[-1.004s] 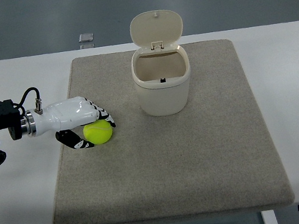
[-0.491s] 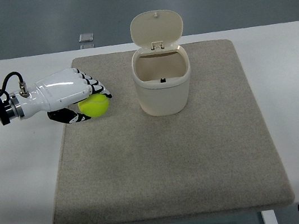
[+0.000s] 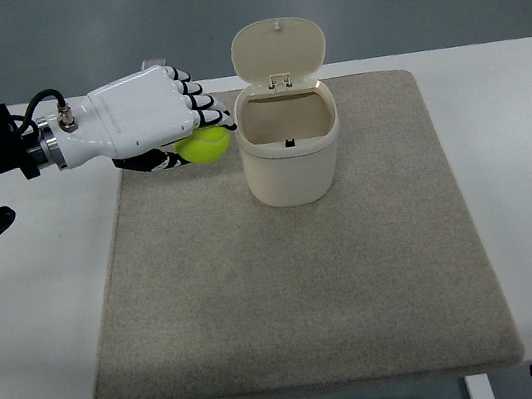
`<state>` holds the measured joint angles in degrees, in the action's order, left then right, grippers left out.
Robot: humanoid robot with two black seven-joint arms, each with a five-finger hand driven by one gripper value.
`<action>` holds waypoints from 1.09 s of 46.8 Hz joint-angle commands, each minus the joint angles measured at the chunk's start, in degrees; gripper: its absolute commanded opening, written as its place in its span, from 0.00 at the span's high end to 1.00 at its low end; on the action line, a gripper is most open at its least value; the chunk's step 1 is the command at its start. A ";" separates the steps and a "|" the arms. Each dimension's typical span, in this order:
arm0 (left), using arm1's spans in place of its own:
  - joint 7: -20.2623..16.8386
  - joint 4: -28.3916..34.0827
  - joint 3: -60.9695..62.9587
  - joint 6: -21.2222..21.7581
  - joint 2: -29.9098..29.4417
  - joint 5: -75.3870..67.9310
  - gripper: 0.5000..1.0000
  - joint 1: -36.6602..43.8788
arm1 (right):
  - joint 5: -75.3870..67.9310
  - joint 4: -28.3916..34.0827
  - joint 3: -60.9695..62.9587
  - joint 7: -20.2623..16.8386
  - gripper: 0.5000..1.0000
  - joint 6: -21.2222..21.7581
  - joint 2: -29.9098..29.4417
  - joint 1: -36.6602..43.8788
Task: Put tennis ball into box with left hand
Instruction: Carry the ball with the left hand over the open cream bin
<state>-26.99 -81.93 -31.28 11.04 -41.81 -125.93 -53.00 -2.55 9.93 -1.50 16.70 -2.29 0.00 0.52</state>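
Top view: the tennis ball (image 3: pixel 205 146) is gripped by the curled fingers (image 3: pixel 192 101) of the left hand (image 3: pixel 148 125), held above the beige mat (image 3: pixel 300 285). It is seen just beside the open-lidded cream box (image 3: pixel 290 145), at its 9 o'clock.

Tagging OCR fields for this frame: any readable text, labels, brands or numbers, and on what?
None readable.
Box: plain cream, no print on body or open lid.
Tennis ball: held in the left hand, no logo showing.
Mat: blank.
Small object past the table's far edge: mostly hidden.
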 commanded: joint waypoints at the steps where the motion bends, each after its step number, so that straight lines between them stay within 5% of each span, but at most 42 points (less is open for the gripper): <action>1: 0.10 0.02 2.00 0.65 0.50 -0.19 1.00 -2.80 | 0.00 0.00 0.00 0.00 0.12 0.00 0.00 0.00; 23: 0.62 7.75 8.33 0.83 9.11 -1.16 1.00 -12.30 | 0.00 0.00 0.00 0.00 0.12 0.00 0.00 0.00; 43: 0.71 13.90 9.22 0.83 14.22 -1.33 1.00 -12.65 | 0.00 0.00 0.00 0.00 0.12 0.00 0.00 0.00; 51: 0.71 14.08 9.13 0.92 14.39 -1.16 0.83 -12.56 | 0.00 0.00 0.00 0.00 0.12 0.00 0.00 0.00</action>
<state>-26.28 -67.85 -22.06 11.90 -27.48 -127.25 -65.59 -2.55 9.93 -1.49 16.70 -2.29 0.00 0.53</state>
